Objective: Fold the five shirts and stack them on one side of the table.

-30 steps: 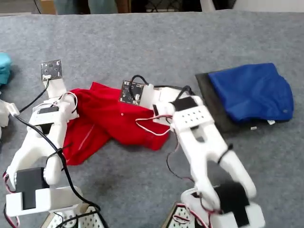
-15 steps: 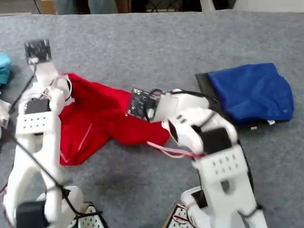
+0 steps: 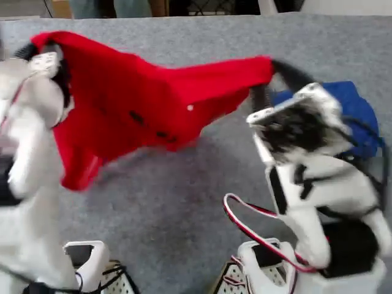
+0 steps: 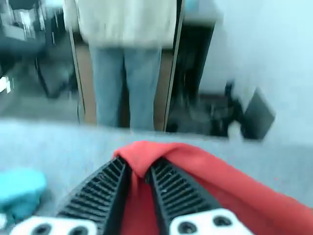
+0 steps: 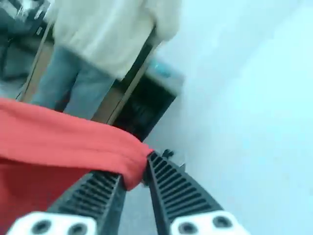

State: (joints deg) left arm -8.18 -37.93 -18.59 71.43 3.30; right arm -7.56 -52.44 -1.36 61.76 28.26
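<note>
Shirt (image 3: 141,104) between left gripper (image 4: 137,165), right gripper (image 5: 134,169)

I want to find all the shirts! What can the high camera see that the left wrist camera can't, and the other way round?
High view adds: the blue shirt, and the right gripper shut on the far end of the red shirt. Left wrist view adds: a teal cloth lying on the table. Shared: the red shirt hanging above the table, pinched by the left gripper.
</note>
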